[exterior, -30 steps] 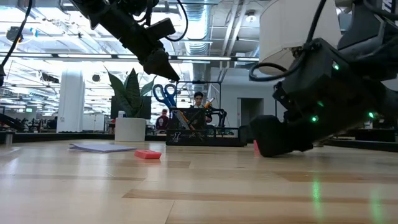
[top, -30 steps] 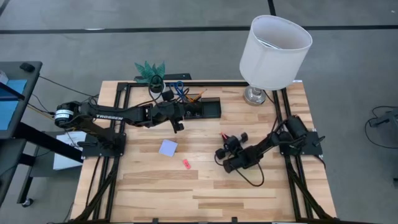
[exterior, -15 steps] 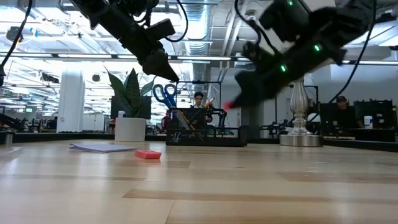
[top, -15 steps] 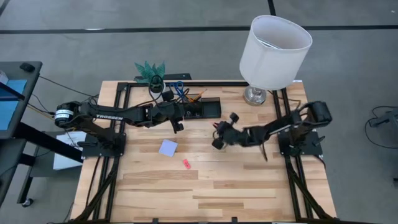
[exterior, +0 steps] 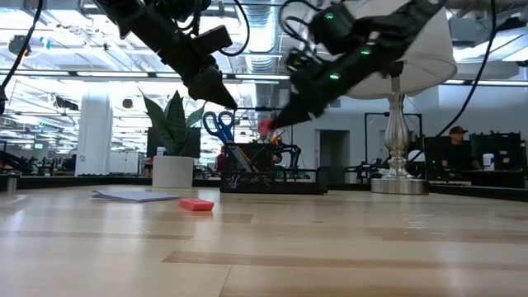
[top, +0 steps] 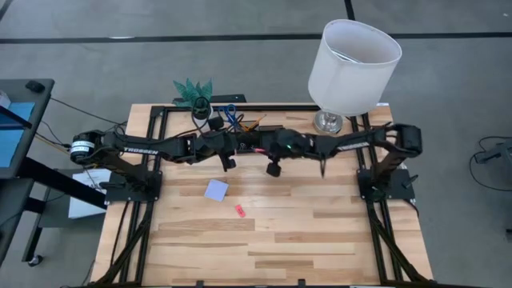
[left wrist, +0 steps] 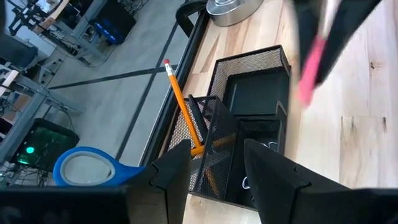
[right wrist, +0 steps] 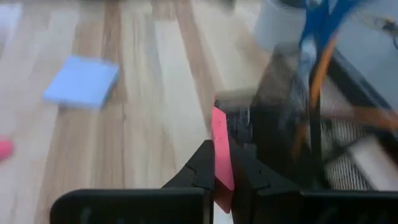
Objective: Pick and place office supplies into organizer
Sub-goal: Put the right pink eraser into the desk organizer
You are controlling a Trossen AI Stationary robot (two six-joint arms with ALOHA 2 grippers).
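My right gripper (top: 259, 150) is shut on a small pink-red piece (right wrist: 220, 140) and hangs over the black mesh organizer (top: 264, 141); the piece also shows in the low view (exterior: 265, 126). My left gripper (left wrist: 214, 180) is open and empty, above the table just near-left of the organizer (left wrist: 252, 118). Blue-handled scissors (top: 229, 111) and orange pens (left wrist: 180, 102) stand in the organizer's cup section. A pale lavender note pad (top: 216, 190) and another pink-red piece (top: 239, 210) lie flat on the table. My right gripper pinches the pink-red piece (right wrist: 222, 168) between its two fingers; the piece's far end (right wrist: 217, 118) sticks out past the fingertips. The fingers slant down from the table's right side. The piece is lifted clear, above the organizer.
A lamp with a white shade (top: 354, 54) stands on its metal base (top: 326, 122) at the far right, beside the organizer. A white pot with a green plant (top: 194, 93) stands at the far left. The near half of the wooden table (top: 264, 248) is bare.
My right gripper has risen from low over the table's right side and gone toward the far-left, to above the organizer, carrying the pink-red piece lifted clear.
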